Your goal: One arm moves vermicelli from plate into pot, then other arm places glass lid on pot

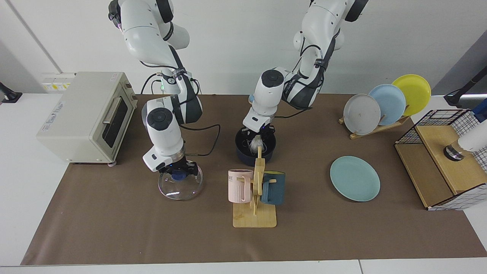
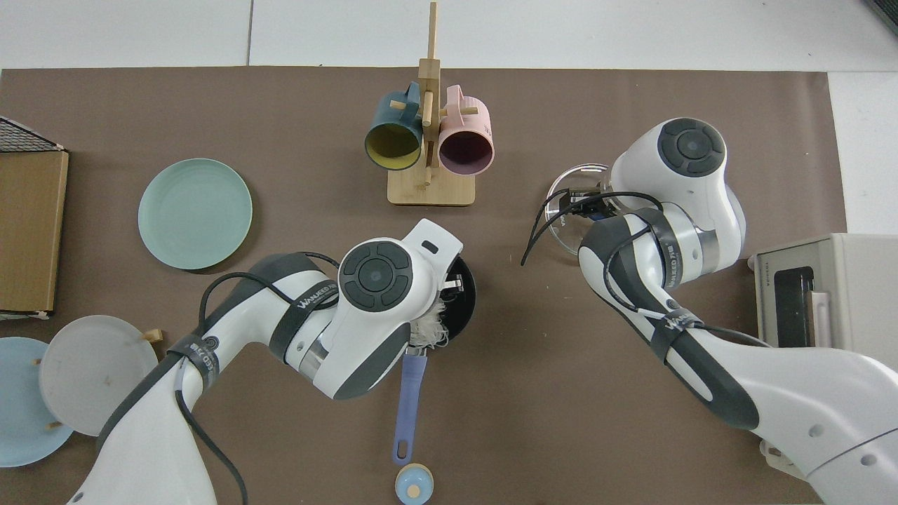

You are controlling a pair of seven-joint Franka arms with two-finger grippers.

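We are seeing a brown table mat [image 1: 114, 228] covering the white table [image 1: 23, 182]. A cream toaster oven [image 1: 85, 116] is standing at the mat's edge in the facing view. A wooden mug stand [image 1: 255, 205] is holding a pink mug [image 1: 239, 185] and a dark teal mug [image 1: 273, 187], one on each side of its post. A wooden rack [image 1: 374, 129] is holding three plates upright: a grey plate [image 1: 361, 113], a light-blue plate [image 1: 387, 103] and a yellow plate [image 1: 412, 93]. A wire-sided wooden box [image 1: 441, 160] is sitting beside the rack. A small round light-blue object [image 2: 414, 484] is lying near the mat's edge in the top view.
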